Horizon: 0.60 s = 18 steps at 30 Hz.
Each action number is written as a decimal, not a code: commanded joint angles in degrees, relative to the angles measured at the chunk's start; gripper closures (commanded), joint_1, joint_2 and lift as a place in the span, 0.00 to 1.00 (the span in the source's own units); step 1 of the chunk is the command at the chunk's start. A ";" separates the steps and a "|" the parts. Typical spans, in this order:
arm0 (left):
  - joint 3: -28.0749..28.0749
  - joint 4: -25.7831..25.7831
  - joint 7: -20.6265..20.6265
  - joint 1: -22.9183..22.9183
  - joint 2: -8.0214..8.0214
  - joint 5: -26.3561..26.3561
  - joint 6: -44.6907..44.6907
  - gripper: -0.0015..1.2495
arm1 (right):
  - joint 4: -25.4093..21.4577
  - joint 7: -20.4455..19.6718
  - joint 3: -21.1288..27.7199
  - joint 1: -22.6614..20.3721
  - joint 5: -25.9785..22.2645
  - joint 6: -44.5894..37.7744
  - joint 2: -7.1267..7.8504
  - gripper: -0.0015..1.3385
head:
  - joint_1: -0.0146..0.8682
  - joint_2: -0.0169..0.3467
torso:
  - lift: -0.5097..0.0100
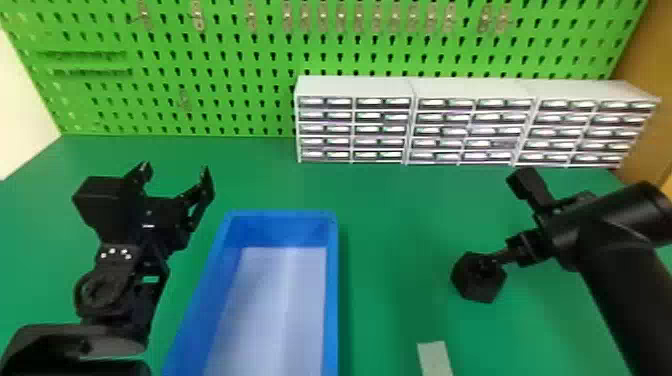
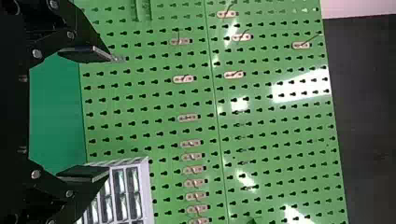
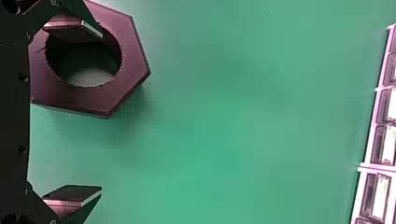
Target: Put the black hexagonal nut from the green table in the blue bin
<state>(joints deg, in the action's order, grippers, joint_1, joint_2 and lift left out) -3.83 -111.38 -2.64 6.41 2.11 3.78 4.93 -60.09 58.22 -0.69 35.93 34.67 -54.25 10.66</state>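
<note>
Green pegboard [image 1: 225, 60] behind a green tabletop [image 1: 400, 200]. My right hand [image 1: 507, 222] is gaping wide, one finger at the hole of the black hexagonal nut [image 1: 477, 290]. Blue plastic bin [image 1: 332, 290] sits left of that hand, my left hand [image 1: 175, 172] open beyond.

Smooth-looking plastic blue bin [image 1: 332, 300], matt black hexagonal nut [image 1: 481, 293]

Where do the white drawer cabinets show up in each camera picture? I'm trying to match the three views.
Head view: the drawer cabinets stand right of centre, at the back of the green table, against the pegboard.
Left wrist view: beside the pegboard, partly behind one finger of the left gripper.
Right wrist view: partly visible along the edge opposite the right gripper.
Shared landmark: the green table beside the cabinets.
</note>
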 commanded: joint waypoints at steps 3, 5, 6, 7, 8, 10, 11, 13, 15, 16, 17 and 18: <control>0.05 0.02 0.00 0.00 0.00 -0.18 0.00 0.32 | 2.87 -1.70 -0.89 0.72 -1.71 1.07 -0.64 0.11 | 0.76 0.20 | 0.80; 0.14 0.11 0.00 -0.08 0.00 -0.18 -0.09 0.32 | 3.75 -1.88 -1.15 0.80 -1.97 1.34 -0.73 0.11 | 0.76 0.20 | 0.80; 0.14 0.20 -0.08 -0.17 0.00 -0.18 -0.09 0.32 | 4.10 -1.97 -1.33 0.80 -1.97 1.34 -0.73 0.11 | 0.76 0.20 | 0.80; 0.14 0.20 0.00 -0.17 0.00 -0.26 -0.18 0.32 | 4.28 -1.97 -1.59 0.72 -2.06 1.34 -0.73 0.11 | 0.76 0.20 | 0.80; 0.14 0.20 0.00 -0.17 0.00 -0.26 -0.18 0.32 | 4.63 -1.97 -1.77 0.72 -2.06 1.34 -0.64 0.11 | 0.76 0.20 | 0.80; 0.14 0.20 0.00 -0.17 0.00 -0.26 -0.27 0.32 | 4.98 -2.05 -1.94 0.54 -2.06 1.42 -0.56 0.11 | 0.76 0.20 | 0.80; 0.14 0.20 0.00 -0.17 0.00 -0.26 -0.36 0.32 | 5.15 -2.05 -1.94 0.45 -2.06 1.42 -0.56 0.11 | 0.76 0.20 | 0.80; 0.14 0.20 0.00 -0.17 0.00 -0.26 -0.36 0.32 | 5.59 -2.05 -1.85 0.28 -2.15 1.42 -0.38 0.11 | 0.76 0.20 | 0.80; 0.14 0.20 0.00 -0.17 0.00 -0.35 -0.36 0.32 | 5.95 -2.14 -2.03 0.10 -2.15 1.60 -0.29 0.11 | 0.76 0.20 | 0.80; 0.14 0.20 0.00 -0.17 0.00 -0.35 -0.36 0.32 | 6.12 -2.14 -2.03 -0.08 -2.15 1.60 -0.29 0.11 | 0.76 0.20 | 0.80; 0.05 0.29 0.00 -0.17 0.00 -0.35 -0.44 0.32 | 6.21 -2.14 -2.03 -0.34 -2.24 1.60 -0.21 0.11 | 0.76 0.20 | 0.80; 0.05 0.29 0.00 -0.17 0.00 -0.35 -0.44 0.32 | 6.21 -2.14 -2.03 -0.43 -2.24 1.60 -0.21 0.11 | 0.76 0.20 | 0.80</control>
<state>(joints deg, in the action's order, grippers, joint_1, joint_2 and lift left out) -3.69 -111.17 -2.64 6.23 2.11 3.46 4.57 -54.33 56.07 -2.66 36.09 32.53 -52.72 10.31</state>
